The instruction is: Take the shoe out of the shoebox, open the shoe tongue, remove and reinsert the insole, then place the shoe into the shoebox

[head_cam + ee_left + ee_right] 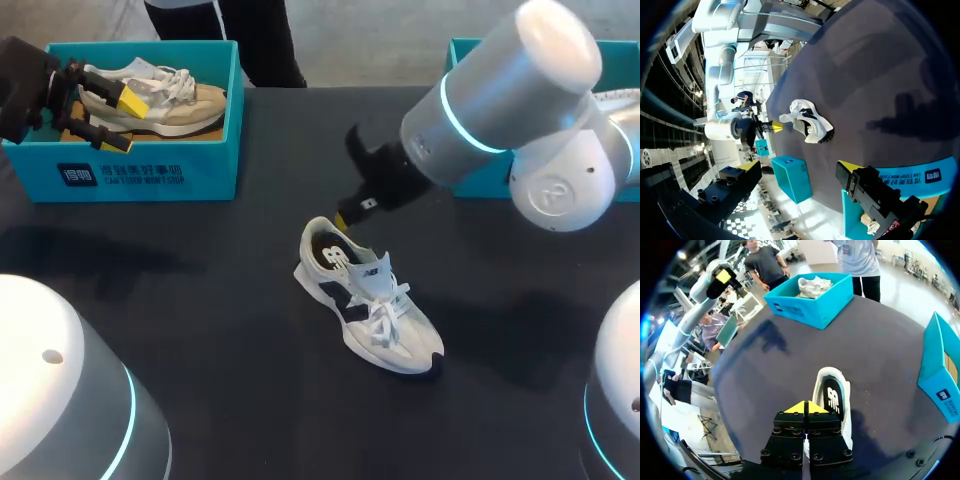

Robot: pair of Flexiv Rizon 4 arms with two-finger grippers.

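A black table (200, 300) holds a teal shoebox (150, 175) under the spread-open left claw (112, 108), and a white shoe (365, 300) standing mid-table, outside any box. The right claw (345, 218), fingers pressed together on nothing, hangs just above its heel. To lift the insole (335, 255), it likely should part them, then pinch only the back edge.

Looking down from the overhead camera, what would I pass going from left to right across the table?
Teal shoebox with a beige sneaker in it → white sneaker lying on the dark table → second teal shoebox, mostly hidden behind the right arm.
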